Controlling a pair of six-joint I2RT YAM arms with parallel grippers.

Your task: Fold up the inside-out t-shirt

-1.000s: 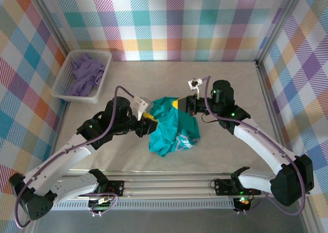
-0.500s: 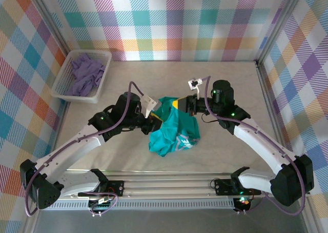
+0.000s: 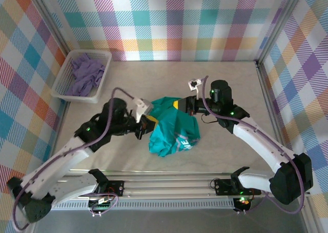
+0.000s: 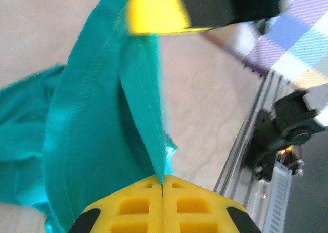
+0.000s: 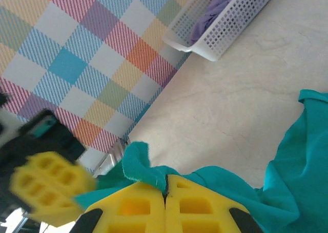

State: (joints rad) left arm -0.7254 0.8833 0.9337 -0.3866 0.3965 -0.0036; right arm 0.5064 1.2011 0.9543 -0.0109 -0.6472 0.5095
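The teal-green t-shirt [image 3: 174, 125] is bunched in the middle of the table, its pale printed graphic [image 3: 183, 141] showing near the front. My left gripper [image 3: 148, 121] is shut on its left edge; in the left wrist view a taut fold of teal cloth [image 4: 138, 89] runs into the closed yellow jaws [image 4: 162, 184]. My right gripper [image 3: 179, 104] is shut on the shirt's far edge, and a teal hem [image 5: 136, 163] curls out of its yellow jaws [image 5: 165, 184]. The cloth between the two grippers is lifted off the table.
A white basket [image 3: 66, 86] holding a lavender-purple garment [image 3: 84, 73] stands at the back left, also in the right wrist view as the basket [image 5: 230, 25]. The aluminium rail [image 3: 169, 184] runs along the near edge. Plaid walls enclose the table.
The left arm swung right toward the shirt, then drew back left, and closed on the cloth. The right gripper shifted slightly left. The shirt's bunch changed shape a little.
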